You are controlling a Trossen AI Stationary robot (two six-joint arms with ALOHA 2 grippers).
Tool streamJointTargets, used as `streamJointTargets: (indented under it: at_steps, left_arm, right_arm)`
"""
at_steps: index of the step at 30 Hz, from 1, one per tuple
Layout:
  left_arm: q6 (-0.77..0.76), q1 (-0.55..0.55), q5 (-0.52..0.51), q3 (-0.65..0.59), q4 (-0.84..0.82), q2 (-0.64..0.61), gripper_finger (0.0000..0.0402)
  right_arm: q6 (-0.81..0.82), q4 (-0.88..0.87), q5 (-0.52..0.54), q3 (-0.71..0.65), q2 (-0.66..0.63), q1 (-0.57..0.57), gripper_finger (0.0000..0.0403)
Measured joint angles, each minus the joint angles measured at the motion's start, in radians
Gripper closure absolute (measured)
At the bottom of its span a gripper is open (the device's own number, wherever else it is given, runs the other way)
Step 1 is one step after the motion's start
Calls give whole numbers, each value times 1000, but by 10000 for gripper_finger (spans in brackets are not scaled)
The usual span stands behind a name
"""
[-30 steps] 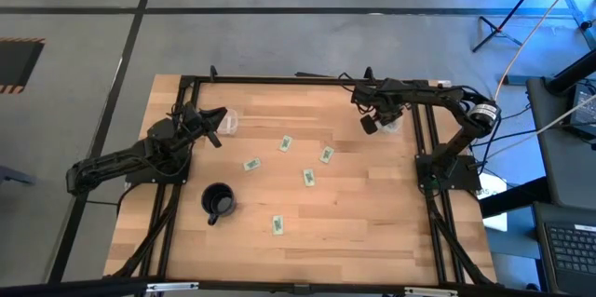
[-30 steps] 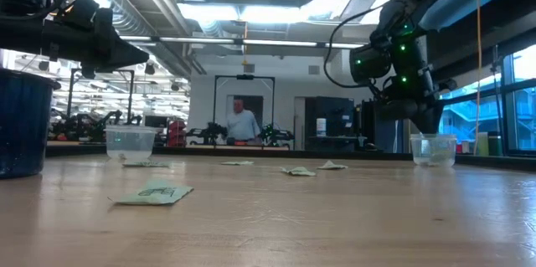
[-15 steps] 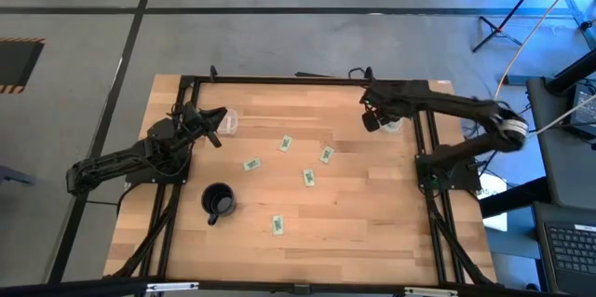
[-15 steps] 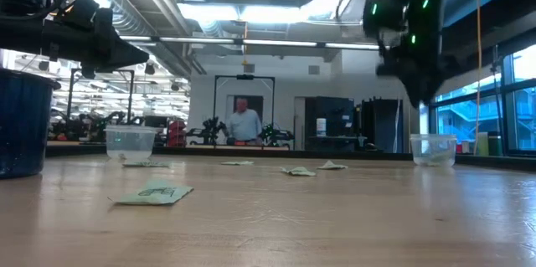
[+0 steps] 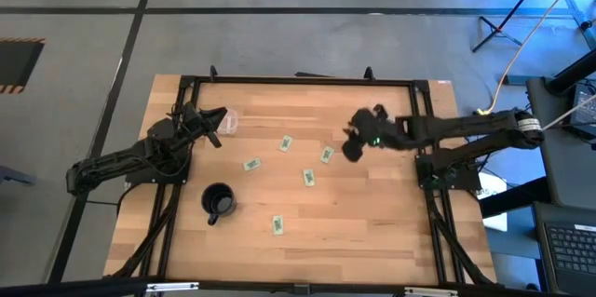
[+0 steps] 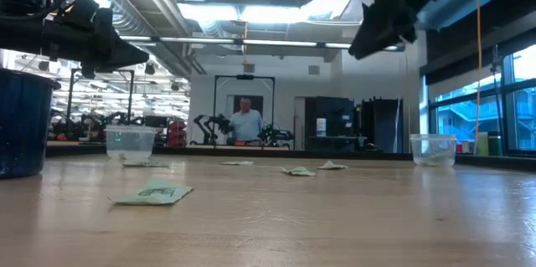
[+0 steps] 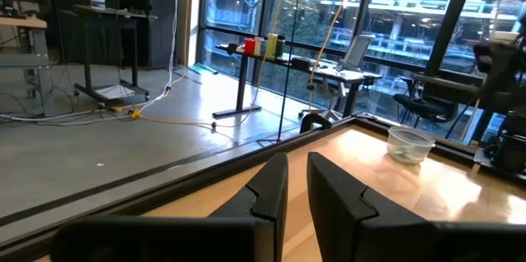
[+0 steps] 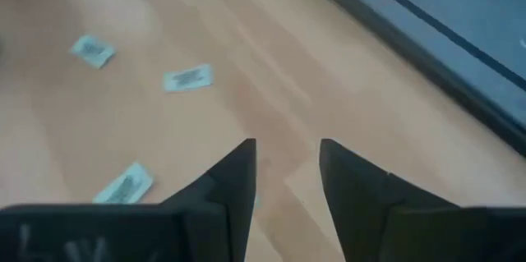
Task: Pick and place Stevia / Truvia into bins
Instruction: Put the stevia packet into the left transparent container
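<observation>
Swinging away from the far right corner of the table, where a second ago it hung over the clear bin, the right gripper is now out above the middle of the board, well clear of the wood, its fingers standing apart with bare table showing between them and nothing held. That suggests a drop into the right-hand bin is done and the arm is reaching for another Stevia sachet. Five sachets lie loose on the table: the nearest is just beside the gripper toward the left arm's side, another lies a little nearer the front edge, two more lie further toward the left arm, and one sits alone near the front, past the black mug. The right wrist view shows three of them ahead of the fingers, none yet between them, so the gripper has to travel on and come down before it can close. Parked at the left edge, the left gripper hovers just beside the other clear bin, fingers nearly together with only a narrow gap and nothing between them.
</observation>
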Motion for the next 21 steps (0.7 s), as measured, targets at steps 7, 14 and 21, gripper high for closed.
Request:
streamJointTargets:
  at_steps: [7,14,21]
  left_arm:
    - [-6,0,44,0,-2,0,358]
    - [52,0,335,50,-1,0,317]
    - [61,-5,468,86,0,18,237]
  right_arm:
    - [-42,362,-136,-228,0,81,264]
    - [-48,606,-139,-341,-13,169,264]
    - [-90,700,-60,-431,-51,246,264]
